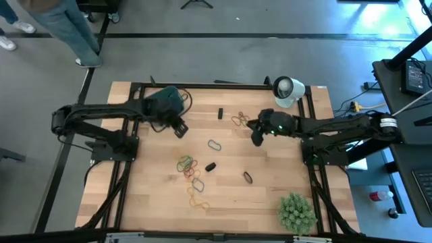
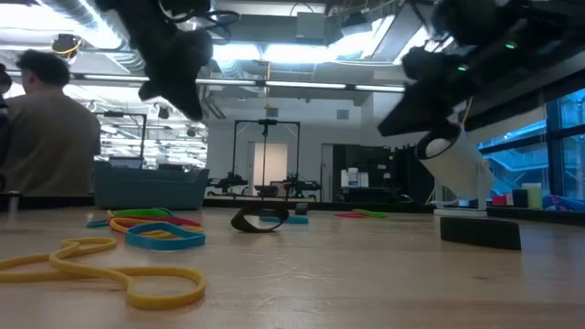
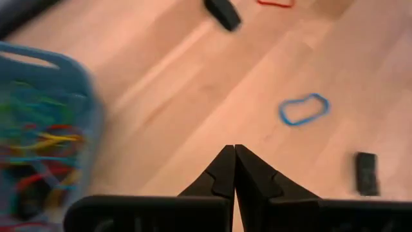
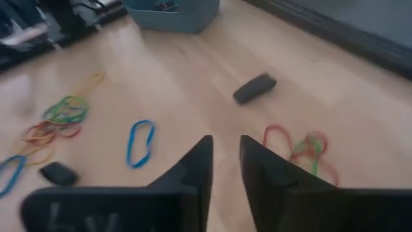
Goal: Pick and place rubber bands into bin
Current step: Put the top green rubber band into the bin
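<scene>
The teal bin (image 1: 167, 99) sits near the table's far left, partly under my left arm, with several coloured bands inside it (image 3: 38, 138). Loose rubber bands lie on the wood: a red-green cluster (image 1: 239, 120), a blue loop (image 1: 214, 144), a mixed pile (image 1: 186, 164), a yellow one (image 1: 198, 200) and a dark one (image 1: 248, 177). My left gripper (image 3: 235, 154) hangs shut and empty above the table, just right of the bin. My right gripper (image 4: 225, 147) hovers beside the red-green cluster (image 4: 299, 149), its fingers a narrow gap apart with nothing between them.
A white cup-like object (image 1: 287, 90) stands at the far right. The spiky green ball (image 1: 297, 212) sits at the near right corner. Small dark blocks (image 1: 220, 113) (image 1: 210, 166) lie among the bands. A person (image 2: 46, 128) is beyond the table's far side.
</scene>
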Controlling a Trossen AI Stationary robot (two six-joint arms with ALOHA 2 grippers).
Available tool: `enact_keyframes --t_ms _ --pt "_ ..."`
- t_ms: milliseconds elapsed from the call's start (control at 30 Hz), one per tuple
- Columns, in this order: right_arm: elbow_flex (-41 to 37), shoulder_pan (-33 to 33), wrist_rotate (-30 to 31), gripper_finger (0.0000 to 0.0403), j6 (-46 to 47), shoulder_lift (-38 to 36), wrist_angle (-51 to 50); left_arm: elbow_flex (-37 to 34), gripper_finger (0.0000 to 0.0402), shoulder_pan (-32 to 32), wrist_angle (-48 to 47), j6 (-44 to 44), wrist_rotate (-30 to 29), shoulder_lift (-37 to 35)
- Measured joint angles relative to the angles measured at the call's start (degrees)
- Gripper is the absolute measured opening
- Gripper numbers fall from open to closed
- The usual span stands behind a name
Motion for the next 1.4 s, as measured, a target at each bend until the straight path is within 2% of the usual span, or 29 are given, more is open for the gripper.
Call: enact_keyframes --t_ms 133,300,467,600,700,800,1033,1133,1400 --pt "10.21 -3.34 -2.89 0.012 -1.92 7.72 -8.09 -5.41 0.0002 -3.02 7.07 -3.83 0.06 -0.15" --pt "26.51 -6.91 -6.05 0.0155 -1.45 20.77 -29.42 -9.13 0.0002 -4.96 11.77 -3.63 -0.02 -0.81" --pt "41.7 -9.86 -7.81 0.016 1.4 35.19 -48.57 -9.24 0.0002 -4.59 12.24 -1.38 0.0 -0.9" --pt "48.59 -11.85 -8.97 0.0161 5.11 43.84 -55.5 -9.24 0.0002 -3.72 12.04 1.2 1.13 -1.2" --pt "50.74 -12.98 -11.9 0.0161 5.74 47.45 -55.16 -9.24 0.0002 -2.66 12.01 3.37 3.27 -1.45" --pt "51.49 -14.05 -12.2 0.0161 7.48 49.37 -55.04 -9.24 0.0002 -1.71 12.0 4.85 4.4 -1.55" --pt "50.5 -15.92 -14.3 0.0158 11.49 49.96 -54.93 -9.24 0.0002 1.53 12.07 9.91 6.16 -2.34" --pt "50.29 -15.93 -15.02 0.0138 11.96 49.93 -54.56 -9.24 0.0002 3.14 12.09 11.12 6.34 -2.71" --pt "49.57 -15.6 -15.04 0.0054 12.07 50.55 -53.61 -9.24 0.0002 7.23 12.28 13.73 10.39 -2.97"
